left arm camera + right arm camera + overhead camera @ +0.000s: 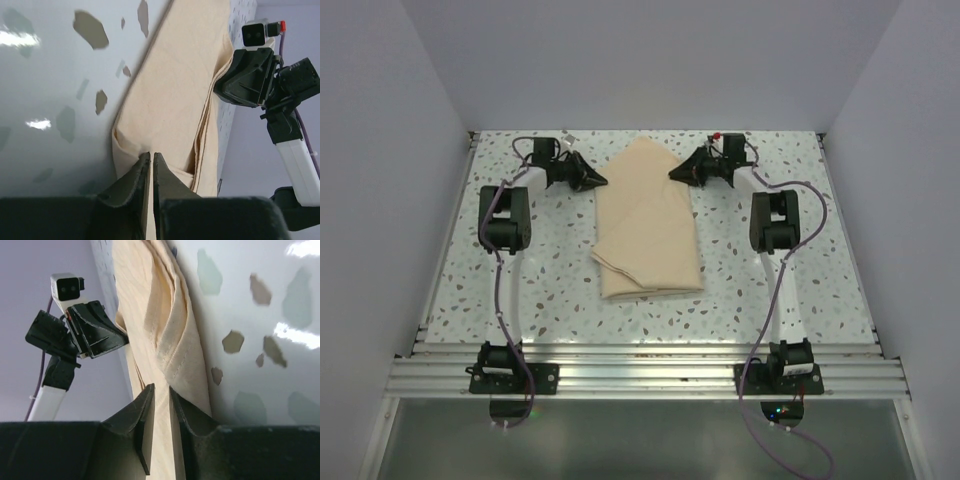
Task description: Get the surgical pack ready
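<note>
Cloth (648, 225) lies folded into a flat bundle on the tabletop (540, 290), midway between the two arms.

Near end of the cloth: broad, squared and layered, with a lower ply poking out at its left corner. Nothing grips it there.

Long axis runs near-to-far, away from the arm bases and tipped slightly. The bundle narrows to a blunt point at its far end.

Far end of the cloth: left pincer (151, 167) meets its left edge and right pincer (161, 400) its right edge, tips facing each other across it. Left jaws stand almost together, only a slit between them; right jaws sit a little wider. Cloth colour fills both slits. You should read that as jaws opening just over an edge ply each side, not holding it: judged, not confirmed.

Progress: wrapping looks well advanced, with the side folds in and no contents showing outside the cloth. Left to do, by my judgement: bring the far point over and tidy the near ply.
</note>
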Available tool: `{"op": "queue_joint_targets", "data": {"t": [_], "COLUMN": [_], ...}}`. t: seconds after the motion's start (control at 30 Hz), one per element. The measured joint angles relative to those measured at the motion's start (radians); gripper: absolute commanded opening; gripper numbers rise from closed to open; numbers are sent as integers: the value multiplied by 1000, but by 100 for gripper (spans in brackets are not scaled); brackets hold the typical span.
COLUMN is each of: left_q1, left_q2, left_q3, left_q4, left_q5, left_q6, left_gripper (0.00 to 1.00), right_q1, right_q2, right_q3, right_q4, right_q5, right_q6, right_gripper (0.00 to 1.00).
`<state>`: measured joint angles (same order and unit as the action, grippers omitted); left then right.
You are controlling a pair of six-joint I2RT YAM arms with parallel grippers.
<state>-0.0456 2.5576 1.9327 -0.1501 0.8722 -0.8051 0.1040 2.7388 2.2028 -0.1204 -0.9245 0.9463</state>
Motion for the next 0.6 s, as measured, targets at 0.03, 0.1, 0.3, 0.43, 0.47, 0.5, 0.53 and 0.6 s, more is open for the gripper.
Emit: {"op": "queue_joint_targets", "data": {"t": [0.03, 0.1, 0.3, 0.43, 0.47, 0.5, 0.53, 0.6], "left_q1": [5, 13, 35, 38, 38, 38, 38, 38], "left_q2": [18, 39, 12, -63, -80, -91, -103, -110], "left_q3": [34, 82, 106, 52, 43, 35, 28, 20], "left_q4": [-1, -1, -10, -52, -58, -61, -64, -67], "left_q5": [-3, -13, -73, -151, -168, -180, -194, -212], "left_q6": [-8, -14, 24, 88, 97, 109, 117, 125], "left_gripper": [13, 21, 31, 34, 35, 35, 35, 36], "right_q1": [-3, -11, -44, -51, -53, -53, -53, -54], "right_q2": [13, 35, 7, -72, -90, -104, -117, -130], "right_q3": [27, 71, 60, 8, 4, 2, 2, 3], "right_q4": [6, 21, 16, -71, -100, -124, -151, -190], "right_q5": [4, 24, 56, 126, 149, 169, 190, 226], "right_q6": [16, 41, 17, -101, -136, -167, -203, -258], "right_gripper": [27, 32, 52, 61, 63, 64, 66, 67]}}
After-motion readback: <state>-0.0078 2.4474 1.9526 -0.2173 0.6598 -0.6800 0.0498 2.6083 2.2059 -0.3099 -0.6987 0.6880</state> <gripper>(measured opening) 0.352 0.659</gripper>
